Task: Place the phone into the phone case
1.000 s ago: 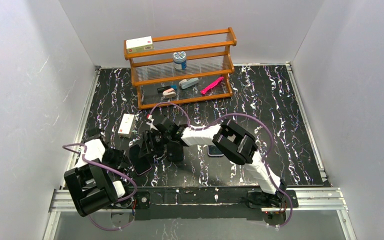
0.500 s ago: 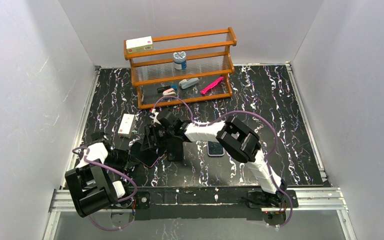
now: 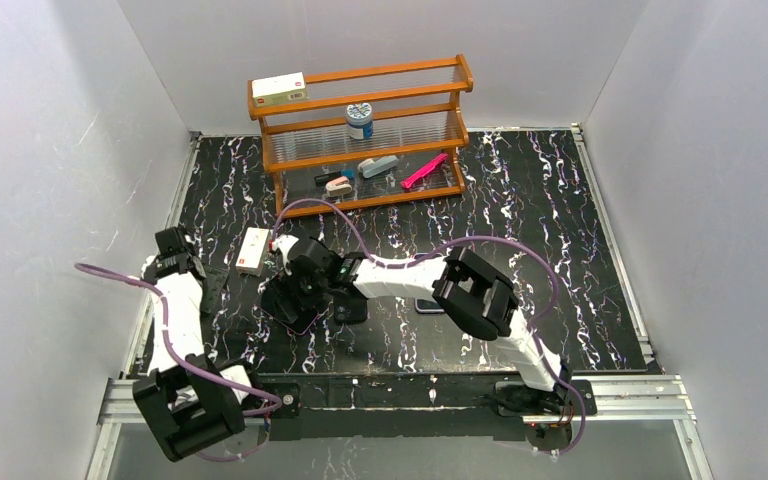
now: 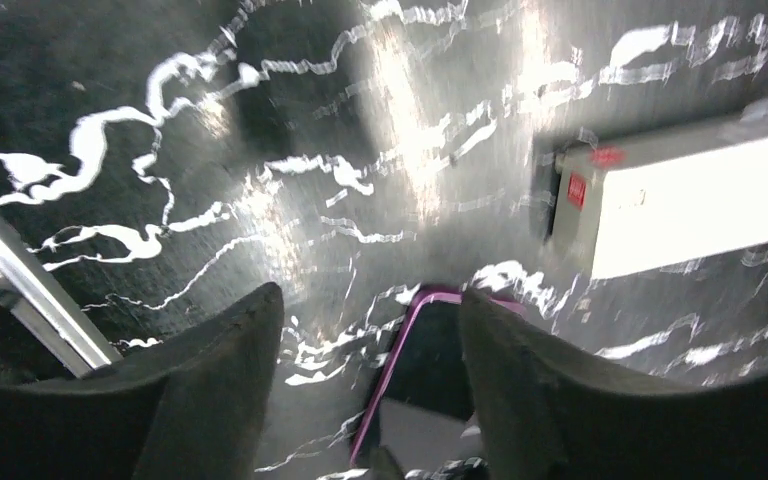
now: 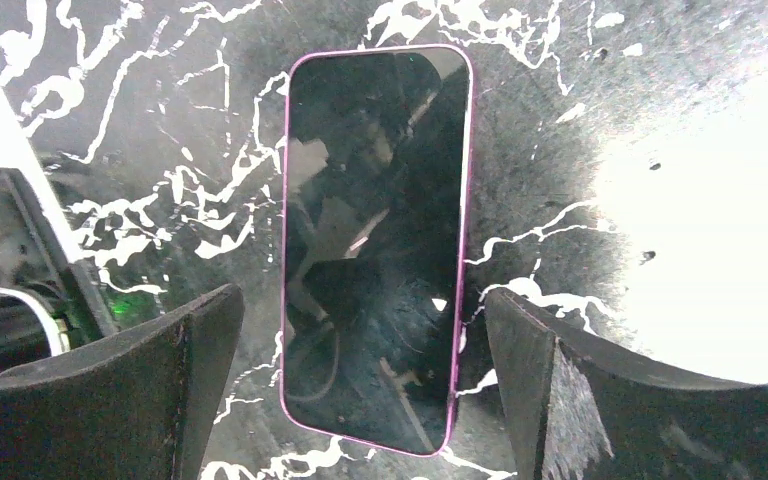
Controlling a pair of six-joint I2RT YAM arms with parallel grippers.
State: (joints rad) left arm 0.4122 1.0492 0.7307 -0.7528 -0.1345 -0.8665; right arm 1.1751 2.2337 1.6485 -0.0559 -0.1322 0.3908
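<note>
**Phone lies flat between the spread right fingers**

By the left edge of the tabletop the left fingers point(image 4: 210, 390) are spread apart with nothing between them. Their wrist view is blurred, but it shows one end of the phone point(image 4: 422, 370) ahead of them and well apart. About midway back on the tabletop's left side lies a white carton point(image 3: 253, 250) with a red label.

The phone rests flat, glossy screen up, with a purple rim. It lies left of the tabletop's middle and nearer the near edge than the far one. The right fingers point(image 5: 160, 390) hang over it, opened wide, one outside each long edge. Bare tabletop shows in both gaps, and neither finger touches the phone. Its long axis runs straight ahead along the gap between them, so their closing line crosses its short width.

By my reading the right arm is much the nearer and is already squared to the phone.

Just right of the phone sits a matte black slab point(image 3: 351, 303). Further right, a dark flat piece point(image 3: 426, 305) peeks from under the right arm. Which of the two is the phone case I cannot tell.
</note>
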